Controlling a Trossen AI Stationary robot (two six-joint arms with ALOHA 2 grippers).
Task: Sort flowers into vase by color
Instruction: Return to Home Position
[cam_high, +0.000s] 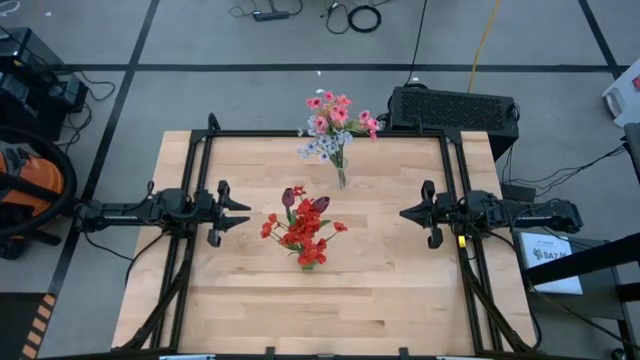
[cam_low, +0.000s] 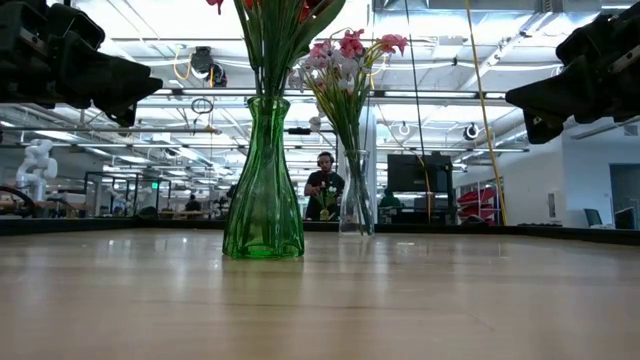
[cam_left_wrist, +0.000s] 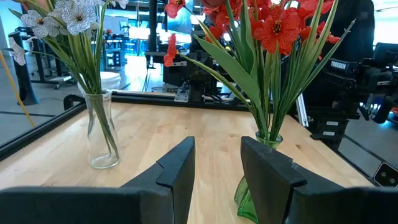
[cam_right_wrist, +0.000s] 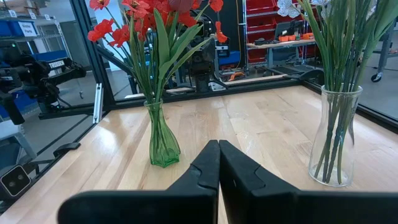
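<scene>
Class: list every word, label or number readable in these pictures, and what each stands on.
"TROSSEN": on the right arm, seen in the left wrist view.
White sheet beside the table: print too blurred to read.
Blue bins: labels too small to read.

A grey floor (cam_high: 250, 100) crossed by black tape lines (cam_high: 330, 67) surrounds the wooden table (cam_high: 380, 290). Loose cables (cam_high: 262, 14) lie at twelve o'clock, a black vented box (cam_high: 455, 108) at one o'clock and an orange-and-black vacuum (cam_high: 20, 175) at nine o'clock. Far across the hall, a bright ceiling (cam_low: 450, 20) hangs over a person (cam_low: 323, 187) and red shelves (cam_low: 480, 205).
</scene>
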